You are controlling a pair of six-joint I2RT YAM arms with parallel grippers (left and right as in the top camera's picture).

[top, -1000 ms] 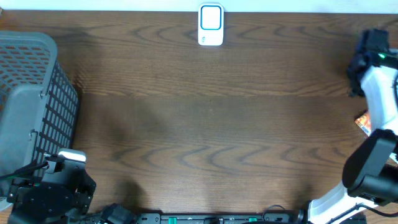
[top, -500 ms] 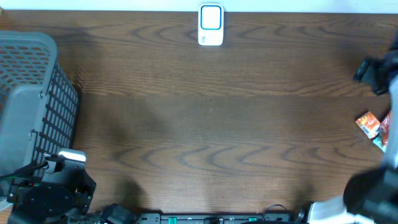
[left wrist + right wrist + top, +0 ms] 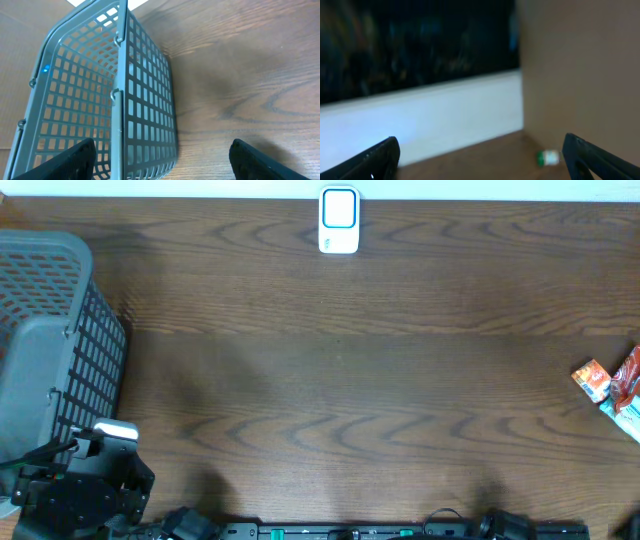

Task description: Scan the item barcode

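A mock shop checkout is suggested: a grey mesh shopping basket, what is probably a white scanner, and snack packets are laid on a wood-grain table.

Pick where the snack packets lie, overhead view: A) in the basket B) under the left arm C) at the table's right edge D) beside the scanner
C: the snack packets lie at the table's right edge, far from basket and scanner.

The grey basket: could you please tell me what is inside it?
Through the mesh of the basket only the table shows; no item is visible. Its walls cover much of the interior, so I cannot be sure.
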